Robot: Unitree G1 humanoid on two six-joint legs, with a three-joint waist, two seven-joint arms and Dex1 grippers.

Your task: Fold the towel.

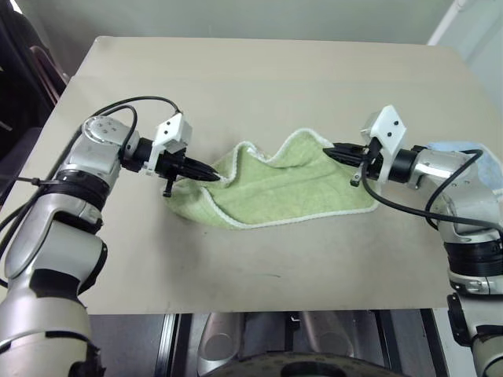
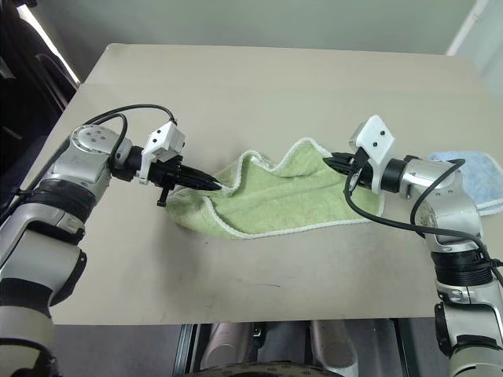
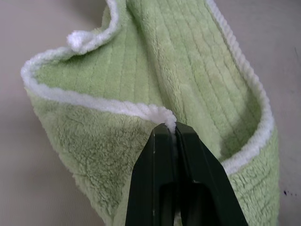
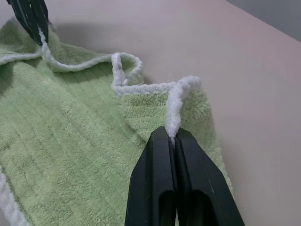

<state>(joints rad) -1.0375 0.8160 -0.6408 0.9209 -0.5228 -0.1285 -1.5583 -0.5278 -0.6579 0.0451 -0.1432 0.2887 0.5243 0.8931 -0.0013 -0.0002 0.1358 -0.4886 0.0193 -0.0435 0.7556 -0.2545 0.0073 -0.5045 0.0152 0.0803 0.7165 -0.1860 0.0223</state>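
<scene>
The light green towel (image 1: 287,188) with white edging lies rumpled in the middle of the tan table (image 1: 259,78), its far edge lifted at both ends and sagging between. My left gripper (image 1: 215,177) is shut on the towel's left far edge; the left wrist view shows the white trim (image 3: 167,117) pinched between its black fingertips. At the towel's right far corner my right gripper (image 1: 333,149) is shut on the edging (image 4: 175,106). The left gripper's tips (image 4: 35,21) also appear in the right wrist view, holding the opposite end.
A light blue folded cloth (image 2: 475,177) lies at the table's right edge, just behind my right arm. Bare tabletop stretches beyond the towel and in front of it up to the near edge (image 1: 259,312).
</scene>
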